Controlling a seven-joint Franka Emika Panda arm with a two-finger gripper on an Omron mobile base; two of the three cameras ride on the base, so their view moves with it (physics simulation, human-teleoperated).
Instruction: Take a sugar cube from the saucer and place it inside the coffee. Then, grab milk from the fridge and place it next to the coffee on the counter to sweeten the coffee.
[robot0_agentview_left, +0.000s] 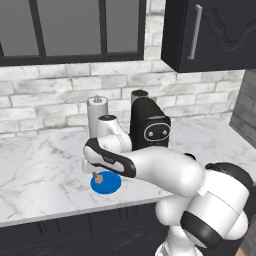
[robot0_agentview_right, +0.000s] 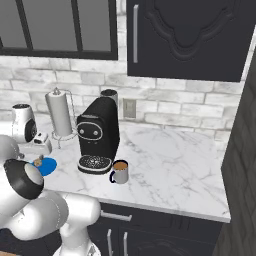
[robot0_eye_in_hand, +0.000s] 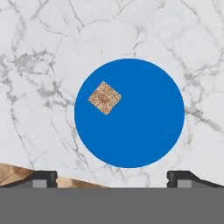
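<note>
The pincer (robot0_eye_in_hand: 112, 178) hangs spread wide and empty above the blue saucer (robot0_eye_in_hand: 140, 127) on the marble counter (robot0_eye_in_hand: 39, 52). The sugar cube (robot0_eye_in_hand: 104, 97) lies on the saucer's left part in the hand view, off-centre from the gap between the fingertips, untouched.

White brick wall (robot0_agentview_right: 175, 107), dark-framed window (robot0_agentview_left: 70, 30), black upper cabinet (robot0_agentview_right: 185, 37), dark lower cabinets (robot0_agentview_right: 165, 227)

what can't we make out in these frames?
- Coffee mug: left base view, behind the arm.
- Saucer: left part covered by the arm in the right base view.
- Sugar cube: too small in base views for detail.
- Gripper: cut by the hand view's bottom edge; jaws open.
</note>
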